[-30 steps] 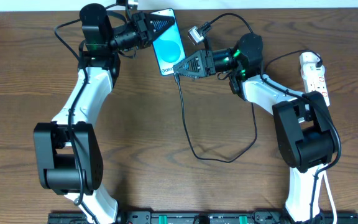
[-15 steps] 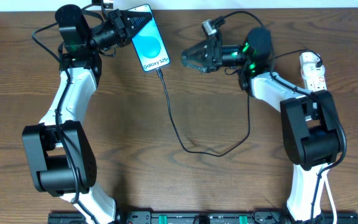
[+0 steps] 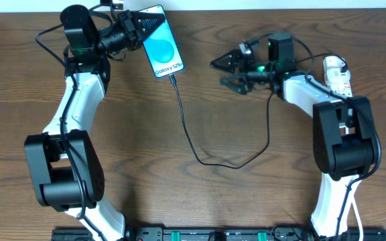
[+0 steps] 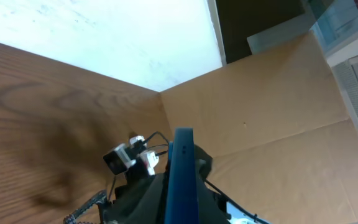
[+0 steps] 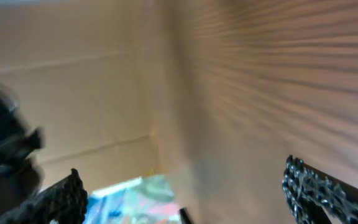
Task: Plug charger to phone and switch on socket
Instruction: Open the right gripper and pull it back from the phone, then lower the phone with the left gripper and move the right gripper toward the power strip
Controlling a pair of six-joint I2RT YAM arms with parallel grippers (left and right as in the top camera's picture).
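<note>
1. As seen from overhead, the left gripper [image 3: 141, 28] was clamped shut on the far-left edge of the phone [image 3: 164, 48]. The phone was at the far side of the table [image 3: 112, 134], left of centre, with its blue screen facing up. It was held up clear of the wood.
2. The charger [image 3: 179, 100] had its small tip in the phone's near end. Its cable ran toward the near side, looped to the right and climbed back toward the right arm, where its other end was hidden.
3. The right gripper [image 3: 225, 71] hung to the right of the phone, well apart from it, with its jaws spread wide and nothing between them. The socket [image 3: 338, 79] lay at the far right, partly covered by that arm. Its switch was too small to read.
4. From the left wrist, the phone [image 4: 180, 168] showed edge-on as a blue strip, pinched between the gripper's dark fingers low in the picture. Brown wood and a cardboard wall [image 4: 260, 124] lay beyond it.
5. From the right wrist, everything was blurred. The toothed fingers [image 5: 316, 186] stood far apart at either side and gripped nothing. The blue [image 5: 135, 196], pink and white smear low between them was background beyond the table.
</note>
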